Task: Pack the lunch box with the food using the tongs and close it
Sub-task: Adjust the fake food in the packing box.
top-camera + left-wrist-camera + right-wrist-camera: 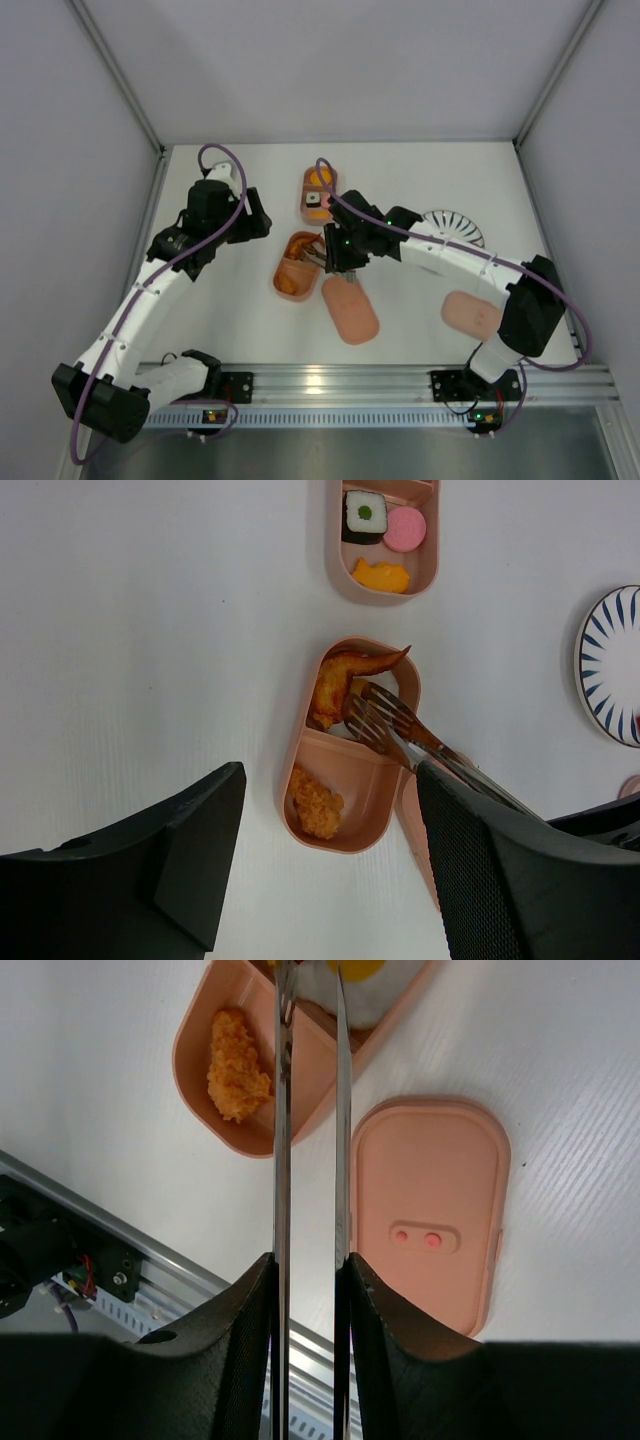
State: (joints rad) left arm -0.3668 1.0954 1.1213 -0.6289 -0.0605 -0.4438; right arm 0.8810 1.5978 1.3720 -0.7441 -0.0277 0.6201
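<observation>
The lunch box shows as two pink trays. The near tray holds a crumbed orange piece and an orange-brown wing-shaped piece. The far tray holds a sushi roll, a pink piece and an orange piece. My right gripper is shut on the silvery tongs, their tips over the near tray's far compartment beside a white-and-yellow fried egg. My left gripper hovers open and empty left of the trays.
One pink lid lies right of the near tray, and another lid lies near the right arm's base. A striped white plate sits at the right. A metal rail runs along the front edge.
</observation>
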